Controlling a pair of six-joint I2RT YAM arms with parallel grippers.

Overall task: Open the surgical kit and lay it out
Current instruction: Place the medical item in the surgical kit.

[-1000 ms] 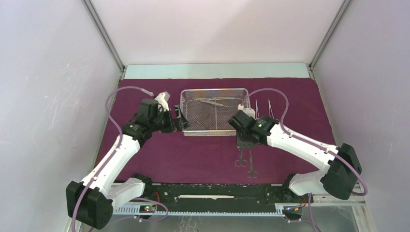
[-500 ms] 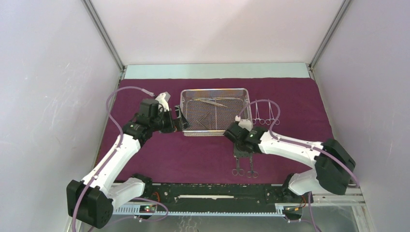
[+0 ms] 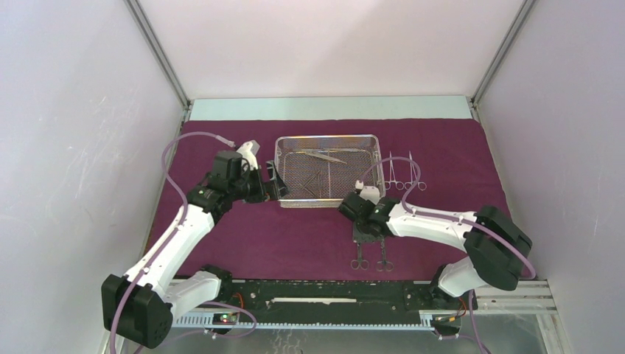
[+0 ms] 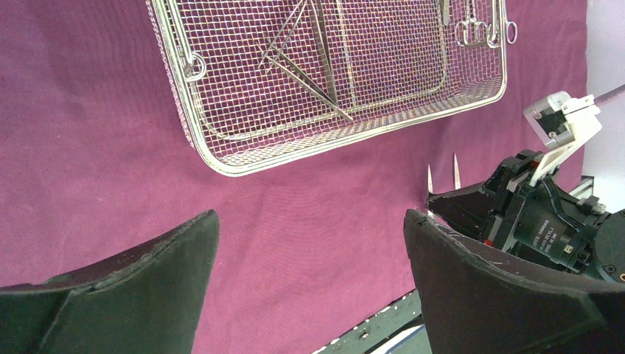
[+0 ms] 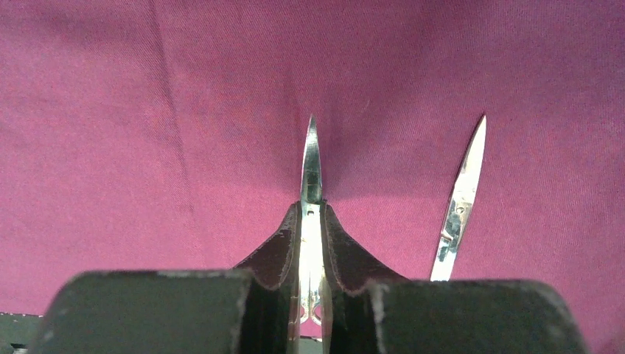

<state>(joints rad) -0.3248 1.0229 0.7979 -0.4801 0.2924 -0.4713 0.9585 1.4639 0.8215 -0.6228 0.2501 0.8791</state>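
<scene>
1. While scissors (image 5: 311,158) are pinched between the nearly closed fingers of the right gripper (image 5: 311,221), the blades are seen past the pads, up to about the pivot. The rings are seen at the near end in the top view.
2. The long axis of the scissors is laid along 12–6 o'clock, with the tip toward 12, at the tray (image 3: 328,137), and the rings toward 6. The shank is gripped crosswise, so the tool runs straight through the gripper and not off to one side.
3. A second pair (image 5: 461,199) is laid flat on the cloth (image 3: 295,236) just at 3 o'clock of the held one, parallel to it and apart from it.
4. The set-down is judged to turn on that gap: the held pair should be released parallel, without being crossed over its neighbour.
5. Whether the held scissors are resting on the cloth or raised just off it cannot be told.
6. The left gripper (image 4: 309,217) is spread wide and empty by the tray's corner at 7 o'clock. The right gripper is by far the nearer to the scissors.
7. The scissors are seen as slim, mirror-bright steel, tapered to a fine point, and are judged slippery.
8. Tweezers (image 3: 324,156) are not yet taken from the tray, and clamps (image 3: 402,173) are laid out at 3 o'clock of it.
</scene>
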